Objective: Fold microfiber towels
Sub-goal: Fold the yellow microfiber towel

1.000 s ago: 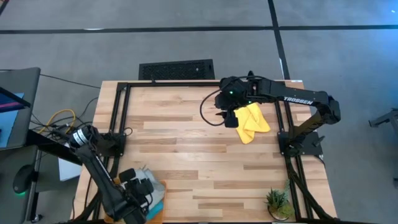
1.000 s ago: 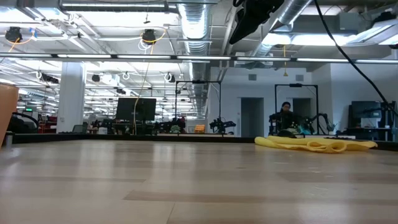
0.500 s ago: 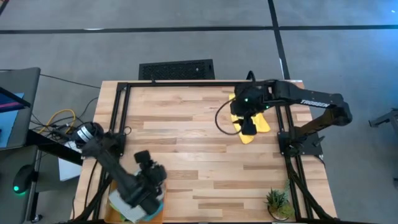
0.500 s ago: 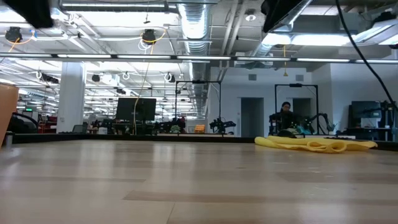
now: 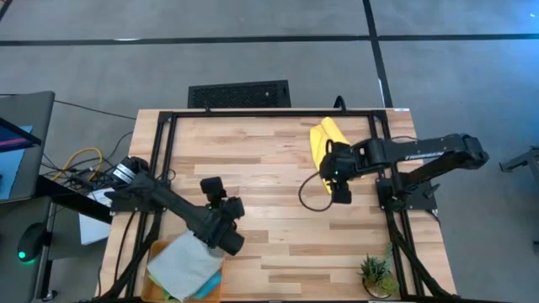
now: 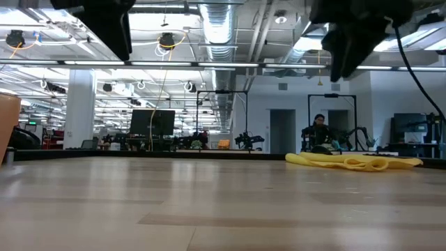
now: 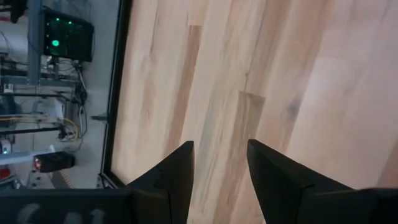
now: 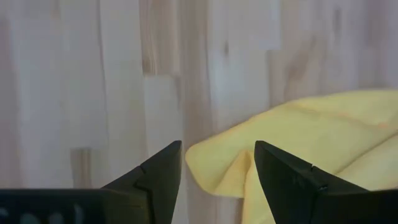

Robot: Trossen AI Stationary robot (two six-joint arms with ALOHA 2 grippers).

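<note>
Yellow towel (image 5: 324,139), one, lies crumpled at the bench's (image 5: 269,168) two o'clock; a grey towel (image 5: 181,265) tops the seven-o'clock pile. Left end effector (image 5: 212,187) and right end effector (image 5: 340,195) both gape empty. Readable writing: "TROSSEN" on the right arm.

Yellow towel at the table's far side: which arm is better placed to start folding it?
Likely the right. The right gripper, open, hovers by the yellow towel, whose edge lies just past its fingertips. The left gripper, open, hangs near the stacked towels, far off.
</note>
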